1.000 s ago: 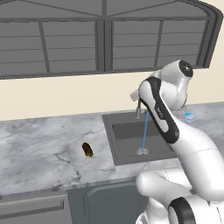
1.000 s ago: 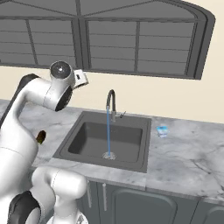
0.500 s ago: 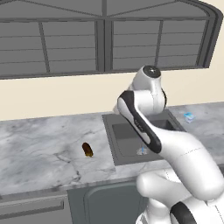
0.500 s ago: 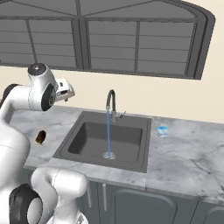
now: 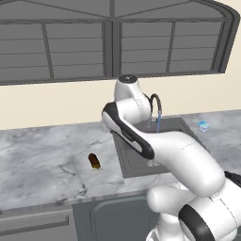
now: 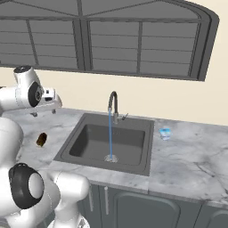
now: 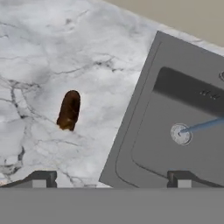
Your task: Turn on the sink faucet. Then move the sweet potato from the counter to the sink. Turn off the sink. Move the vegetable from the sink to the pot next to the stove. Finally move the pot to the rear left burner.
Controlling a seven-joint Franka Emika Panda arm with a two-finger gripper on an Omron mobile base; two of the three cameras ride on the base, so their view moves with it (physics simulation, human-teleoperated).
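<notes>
Gripper (image 7: 111,178) jaws spread wide, nothing between them; hand view has the two finger tips (image 7: 43,178) far apart at the bottom edge, looking down at the counter (image 7: 52,52) and the sink's left rim. In the right base view the hand (image 6: 44,104) hangs above the counter left of the sink (image 6: 107,142), clear of the surface.

Left base view: arm blocks most of the basin and part of the faucet (image 5: 155,106); sweet potato (image 5: 94,161) is in plain sight on the marble, left of the sink, well apart from its rim. Right base view gives the full basin, the faucet with a water stream (image 6: 110,133) running down to the drain (image 6: 110,157), and a small blue-white object (image 6: 165,132) on the counter just right of the sink. The potato is fully visible there, clear of the robot's body.

Hand view gives the best look at the potato: dark brown, short, oblong, rounded ends, lying flat on the counter, roughly parallel to the sink edge.
</notes>
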